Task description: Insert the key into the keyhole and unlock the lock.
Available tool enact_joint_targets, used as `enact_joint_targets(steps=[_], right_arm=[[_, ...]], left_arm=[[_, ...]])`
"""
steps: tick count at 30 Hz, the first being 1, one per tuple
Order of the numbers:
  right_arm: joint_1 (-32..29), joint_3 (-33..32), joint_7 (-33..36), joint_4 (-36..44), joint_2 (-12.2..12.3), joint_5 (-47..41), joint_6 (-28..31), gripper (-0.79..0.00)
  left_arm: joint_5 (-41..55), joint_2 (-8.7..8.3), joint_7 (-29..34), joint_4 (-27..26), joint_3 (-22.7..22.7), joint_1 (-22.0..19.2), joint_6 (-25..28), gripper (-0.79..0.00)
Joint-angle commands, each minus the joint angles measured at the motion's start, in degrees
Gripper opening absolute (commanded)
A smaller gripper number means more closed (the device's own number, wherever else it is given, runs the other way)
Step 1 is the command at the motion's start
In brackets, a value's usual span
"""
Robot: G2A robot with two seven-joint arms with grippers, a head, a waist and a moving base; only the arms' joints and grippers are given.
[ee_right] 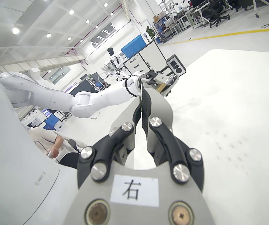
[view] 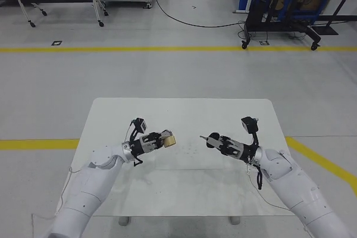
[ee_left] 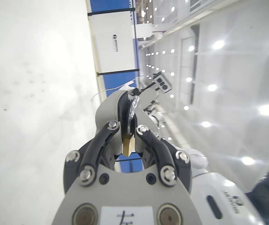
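The right gripper [view: 212,141] is clamped on the key [view: 203,138], whose blade sticks out ahead of its fingertips. The left gripper [view: 159,140] is clenched on the lock [view: 169,140], whose brass body juts past its own fingertips. They face each other above the table [view: 184,113] with a gap between, but the lock lies well off the blade's long axis. I cannot make out the keyhole, so lining up likely comes first.

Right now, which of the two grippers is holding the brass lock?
The left gripper: it is shut on the brass lock, while the right gripper pinches only the thin key.
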State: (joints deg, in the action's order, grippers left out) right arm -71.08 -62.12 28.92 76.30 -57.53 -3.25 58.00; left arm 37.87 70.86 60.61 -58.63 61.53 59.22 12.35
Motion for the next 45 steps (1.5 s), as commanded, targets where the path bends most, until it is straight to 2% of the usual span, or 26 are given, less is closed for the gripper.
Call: enact_joint_targets(steps=[1, 5, 11, 16, 37, 40, 42, 45], right_arm=[[-0.39, -0.59, -0.69, 0.07, 0.05, 0.20, 0.00, -0.785], [-1.08, -1.90, -2.68, -0.28, 0.07, 0.28, 0.00, -0.785], [-0.67, -1.42, -5.31, -1.74, -0.57, 1.59, 0.00, -0.785], [-1.14, -0.81, -5.15, -1.16, -0.79, 0.62, 0.00, -0.785], [-1.14, -0.81, -5.15, -1.16, -0.79, 0.62, 0.00, -0.785], [-3.21, -0.67, -6.06, 1.16, -0.82, -0.44, -3.72, -0.785], [-6.32, 1.19, -4.65, 5.37, -0.95, -13.64, -10.52, -0.785], [-8.88, -2.67, -3.31, 8.87, 0.06, -19.52, -19.02, -0.785]], left_arm=[[2.15, 0.57, 1.45, 3.23, -1.30, -2.07, -2.70, -0.785], [2.33, 2.13, 0.99, 7.11, -4.71, -6.10, -5.66, -0.785], [11.27, 5.60, 3.38, 11.77, -9.10, -10.85, -12.15, -0.785], [13.50, 7.86, 5.11, 16.84, -11.70, -13.91, -11.71, -0.785], [13.50, 7.86, 5.11, 16.84, -11.70, -13.91, -11.71, -0.785], [13.46, 7.88, 4.08, 16.47, -11.66, -13.63, -11.86, -0.785], [13.70, 8.15, 0.21, 14.54, -11.72, -13.14, -13.51, -0.785], [13.88, 8.88, -5.60, 12.44, -12.50, -12.99, -16.36, -0.785]])
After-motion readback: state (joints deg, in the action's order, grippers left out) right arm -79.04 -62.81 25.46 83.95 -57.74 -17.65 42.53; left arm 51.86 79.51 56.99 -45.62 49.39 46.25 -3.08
